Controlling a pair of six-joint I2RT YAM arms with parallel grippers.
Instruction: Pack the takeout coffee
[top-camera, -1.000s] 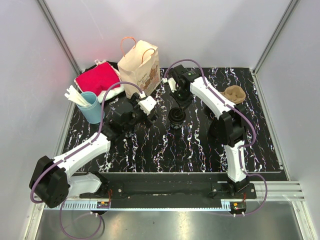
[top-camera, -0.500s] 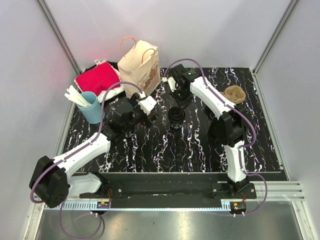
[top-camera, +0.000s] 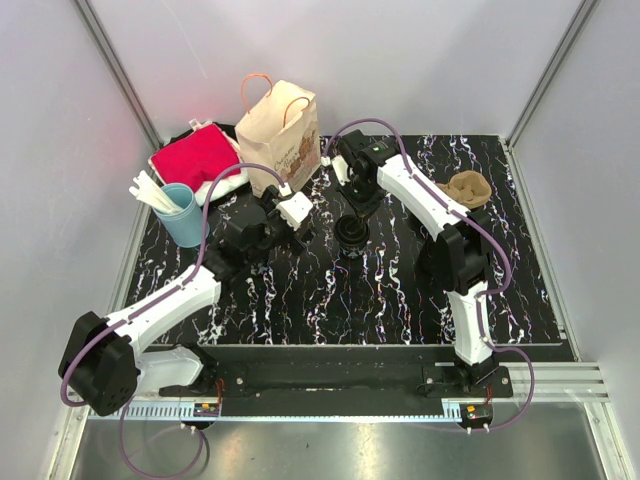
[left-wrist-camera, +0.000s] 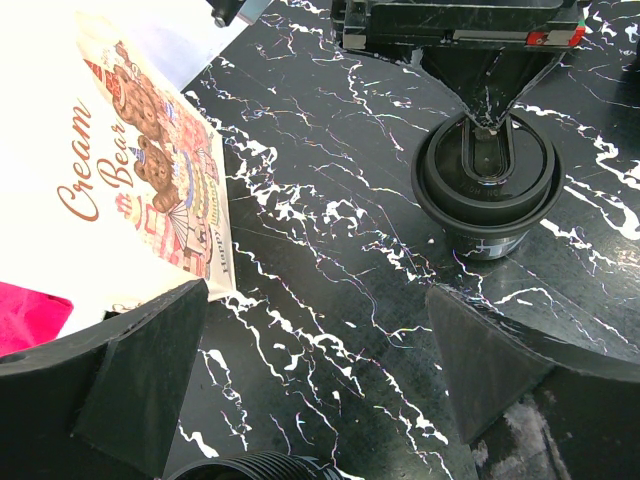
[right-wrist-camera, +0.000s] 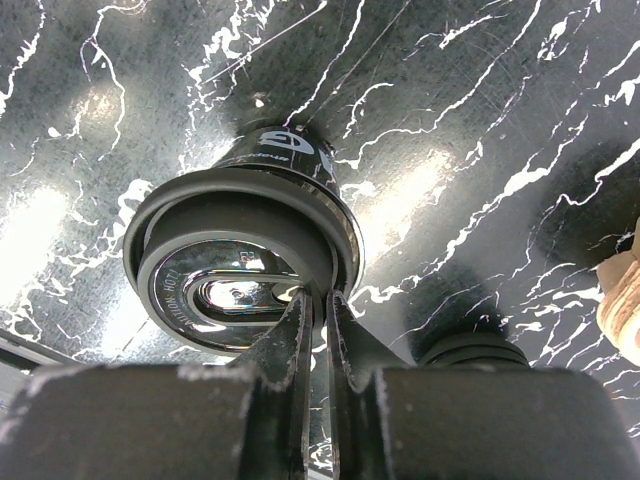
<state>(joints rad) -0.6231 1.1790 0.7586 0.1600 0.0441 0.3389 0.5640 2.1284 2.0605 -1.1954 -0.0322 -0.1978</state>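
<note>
A: What could go wrong from here?

B: The right hand (right-wrist-camera: 318, 300) presses on top of the lid (right-wrist-camera: 235, 290) with its fingers shut. Pressed that way, the cup (top-camera: 352, 233) may tip, or the lid may pop off and spill.

A: And the hands?

B: The right is fully closed, its tips against the lid, with the cup upright in the middle of the table (top-camera: 400, 300). The left hand (top-camera: 300, 222) is wide open and empty at the cup's 9 o'clock. The bag (top-camera: 281, 135) is at 11.

The table (top-camera: 380, 300) is black with thin white lines like marble. The coffee cup (left-wrist-camera: 487, 185) is black, and its lid (right-wrist-camera: 235, 290) is shiny. The paper bag (top-camera: 282, 135) is light brown, with a picture of bears and brown words on it. The cloth (top-camera: 195, 157) is bright red. The tub (top-camera: 183, 218) is light blue, and the sticks (top-camera: 150, 190) in it are white. The robot arms (top-camera: 170, 300) are white and black.
</note>
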